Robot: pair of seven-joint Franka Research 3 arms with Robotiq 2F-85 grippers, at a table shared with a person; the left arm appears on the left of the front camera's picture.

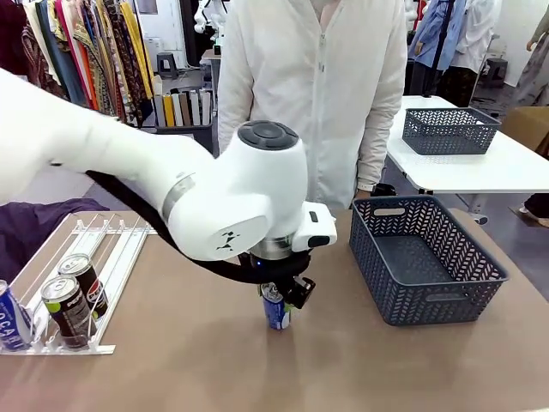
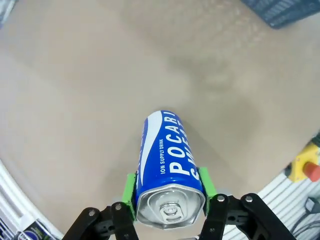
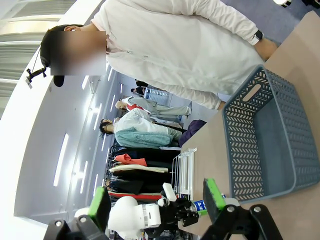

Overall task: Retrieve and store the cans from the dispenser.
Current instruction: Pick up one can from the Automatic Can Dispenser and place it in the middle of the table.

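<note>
My left gripper (image 1: 280,294) is shut on a blue can (image 1: 276,312) near its silver top, holding it upright at the middle of the table, left of the basket. In the left wrist view the green pads (image 2: 130,192) press both sides of this blue can (image 2: 167,165) with white lettering. The dispenser (image 1: 103,245) lies at the table's left, with two black cans (image 1: 75,296) and one blue can (image 1: 10,318) at its near stops. My right gripper (image 3: 157,202) is open and holds nothing, raised off to the right and looking back across the table.
A dark grey mesh basket (image 1: 425,292) stands at the table's right and shows nothing inside; the same basket (image 3: 260,145) appears in the right wrist view. A person in a white shirt (image 1: 317,86) stands at the far edge. Purple cloth (image 1: 34,223) lies beyond the dispenser.
</note>
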